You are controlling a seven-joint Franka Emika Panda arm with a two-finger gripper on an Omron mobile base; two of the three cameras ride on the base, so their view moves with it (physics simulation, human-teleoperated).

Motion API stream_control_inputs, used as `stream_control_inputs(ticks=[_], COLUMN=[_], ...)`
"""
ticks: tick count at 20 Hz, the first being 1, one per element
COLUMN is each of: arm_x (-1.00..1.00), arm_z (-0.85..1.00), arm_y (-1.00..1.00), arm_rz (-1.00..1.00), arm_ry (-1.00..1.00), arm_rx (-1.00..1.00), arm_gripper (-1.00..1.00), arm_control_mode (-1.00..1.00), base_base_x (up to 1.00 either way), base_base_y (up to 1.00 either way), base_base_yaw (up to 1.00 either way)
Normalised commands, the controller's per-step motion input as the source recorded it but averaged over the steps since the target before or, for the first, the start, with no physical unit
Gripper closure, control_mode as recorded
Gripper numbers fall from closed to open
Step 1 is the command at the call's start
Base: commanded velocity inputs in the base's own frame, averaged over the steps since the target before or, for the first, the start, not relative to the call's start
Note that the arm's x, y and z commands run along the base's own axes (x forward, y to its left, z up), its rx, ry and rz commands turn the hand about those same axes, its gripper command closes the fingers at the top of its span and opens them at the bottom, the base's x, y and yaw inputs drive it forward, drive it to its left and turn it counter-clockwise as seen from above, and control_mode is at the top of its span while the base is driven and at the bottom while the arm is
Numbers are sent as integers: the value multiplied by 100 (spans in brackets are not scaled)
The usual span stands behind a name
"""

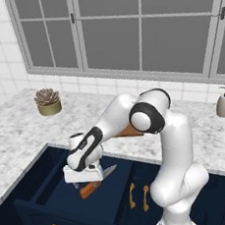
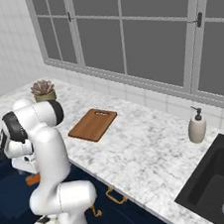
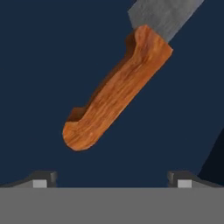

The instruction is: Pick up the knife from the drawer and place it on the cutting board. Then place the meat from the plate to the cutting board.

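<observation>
Spread fingertips (image 3: 42,179) above knife (image 3: 116,94) on bare drawer (image 3: 39,65) floor

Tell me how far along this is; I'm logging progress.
Done: the drawer stands open. In hand: the tool is lowered into it over the knife, fingers spread and not yet closed on the wooden handle. Left: grasp the knife, carry it to the cutting board, which lies bare on the counter, then move the meat there.
</observation>
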Motion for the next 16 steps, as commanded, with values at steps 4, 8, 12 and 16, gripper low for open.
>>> stream_control_inputs(ticks=[4, 8, 12, 16], arm_x=[35, 32, 16, 17], arm_z=[-23, -28, -40, -33], arm_y=[0, 0, 0, 0], arm_rz=[-13, -11, -10, -10], arm_ry=[-6, -8, -8, -5], arm_rx=[-27, -21, -12, -2], arm_gripper=[-100, -100, -100, -100], arm_control_mode=[-100, -100, -100, -100], base_base_x=[0, 0, 0, 0], base_base_y=[0, 0, 0, 0], base_base_yaw=[0, 0, 0, 0])
